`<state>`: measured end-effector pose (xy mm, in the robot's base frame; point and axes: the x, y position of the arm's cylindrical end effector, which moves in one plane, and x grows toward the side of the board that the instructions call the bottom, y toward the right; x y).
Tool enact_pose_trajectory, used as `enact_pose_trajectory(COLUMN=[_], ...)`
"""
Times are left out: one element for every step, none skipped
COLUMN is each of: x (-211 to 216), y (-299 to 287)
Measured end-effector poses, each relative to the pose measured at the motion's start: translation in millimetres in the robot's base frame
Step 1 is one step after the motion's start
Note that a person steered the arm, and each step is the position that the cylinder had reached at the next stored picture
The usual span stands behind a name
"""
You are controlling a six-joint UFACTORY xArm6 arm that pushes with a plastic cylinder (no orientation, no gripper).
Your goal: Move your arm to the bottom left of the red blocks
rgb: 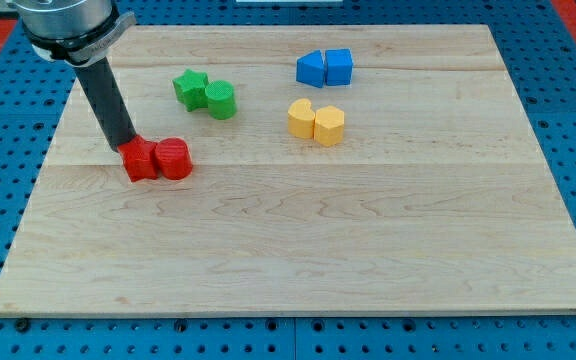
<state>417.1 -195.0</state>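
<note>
1. The wooden board [298, 250] is pale, with the grain running from side to side, and it lies on a blue perforated bench [568, 80].
2. Near the left edge, two red blocks [156, 159] sit touching.
3. Toward the top edge, left of centre, a green star block [191, 88] touches a green cylinder [221, 99].
4. Two blue blocks [325, 68] touch near the top edge.
5. Just below them sit two yellow blocks [316, 122], also touching.
6. My tip [128, 146] meets the board at the red pair's upper left.
</note>
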Motion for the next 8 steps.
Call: enact_pose_trajectory(x=[0.0, 0.0, 0.0, -0.1, -0.1, 19.4, 25.3, 27.1], y=[-0.5, -21.4, -49.5, -54.0, -54.0, -41.1, -34.9, -41.2])
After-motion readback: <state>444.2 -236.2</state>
